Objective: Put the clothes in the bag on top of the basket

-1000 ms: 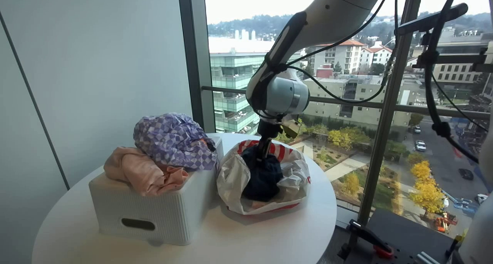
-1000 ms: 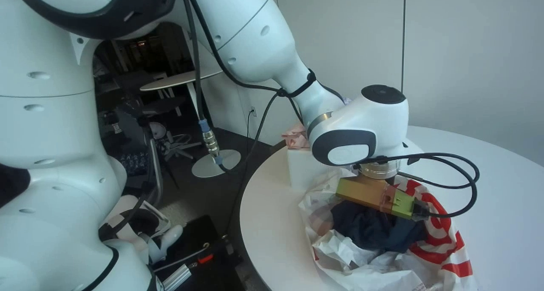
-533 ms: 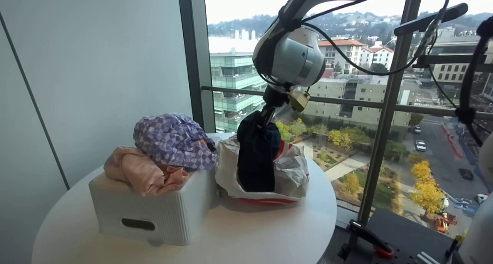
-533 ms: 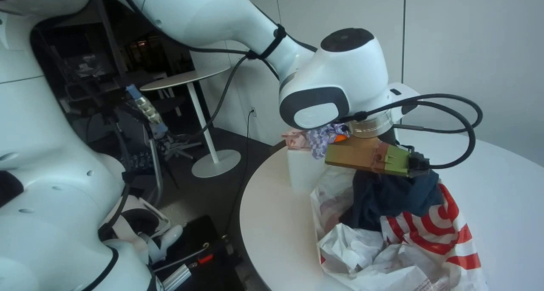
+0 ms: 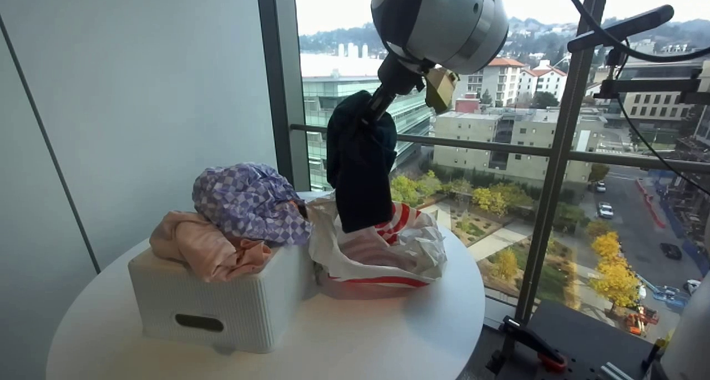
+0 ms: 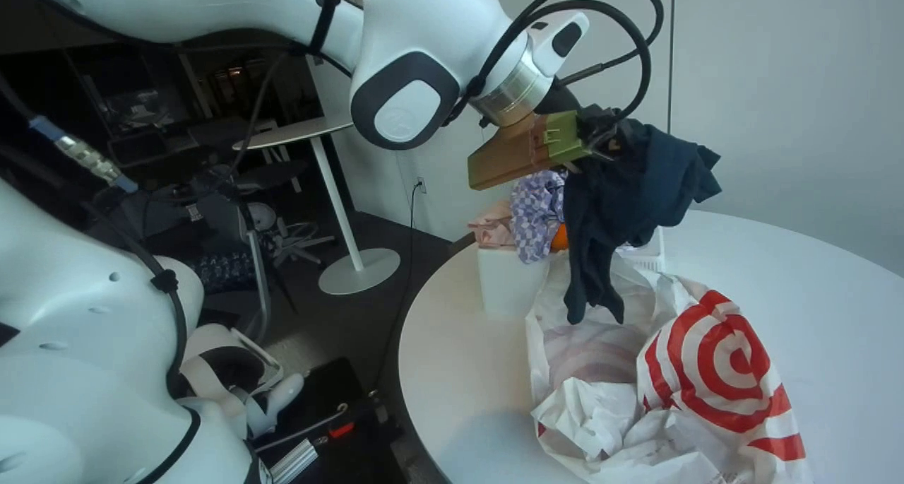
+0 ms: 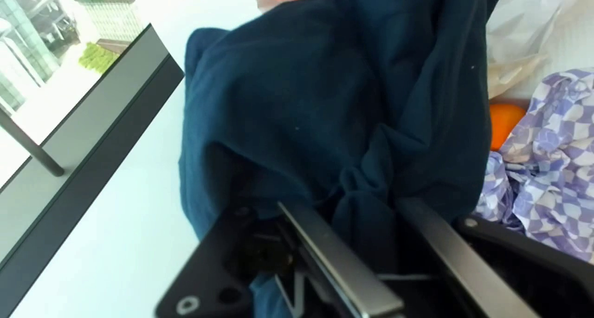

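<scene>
My gripper [image 5: 370,118] is shut on a dark blue garment [image 5: 363,180] and holds it in the air above the bag. The garment hangs down and also shows in an exterior view [image 6: 621,201]. In the wrist view it fills the middle [image 7: 325,100], bunched between the fingers [image 7: 334,257]; the fingertips are partly hidden in cloth. The white bag [image 5: 344,261] with a red target print [image 6: 727,364] stands open on the table. The white basket [image 5: 205,302] is beside it. On it lie a purple checkered cloth [image 5: 249,205] and a pink cloth [image 5: 208,247].
An orange thing [image 7: 506,120] lies by the purple cloth. The round white table [image 5: 377,341] carries the bag and the basket. A window with dark frame bars [image 5: 546,202] is behind the table, and a pale wall [image 5: 138,91] stands alongside.
My gripper has risen out of the bag, lifting the dark blue garment with it and tilting. The garment now hangs clear of the bag's opening. The bag shifted slightly; the basket stayed still.
</scene>
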`<move>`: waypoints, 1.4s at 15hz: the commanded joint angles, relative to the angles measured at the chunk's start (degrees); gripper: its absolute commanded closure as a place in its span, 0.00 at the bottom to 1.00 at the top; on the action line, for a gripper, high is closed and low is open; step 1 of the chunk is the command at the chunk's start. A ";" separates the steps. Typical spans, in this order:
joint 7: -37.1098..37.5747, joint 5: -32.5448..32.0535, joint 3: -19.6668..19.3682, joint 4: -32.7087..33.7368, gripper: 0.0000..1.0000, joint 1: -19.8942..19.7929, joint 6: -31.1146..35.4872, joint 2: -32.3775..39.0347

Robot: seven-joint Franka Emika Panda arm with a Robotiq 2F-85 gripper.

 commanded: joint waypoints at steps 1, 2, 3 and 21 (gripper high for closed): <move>0.66 1.75 2.49 -3.55 0.89 3.84 5.09 -10.12; 1.06 1.25 3.72 -3.37 0.87 4.61 6.56 -11.20; 1.67 0.51 5.71 -2.79 0.87 4.81 8.73 -11.39; 12.34 -13.06 64.61 16.35 0.86 -49.06 17.48 10.20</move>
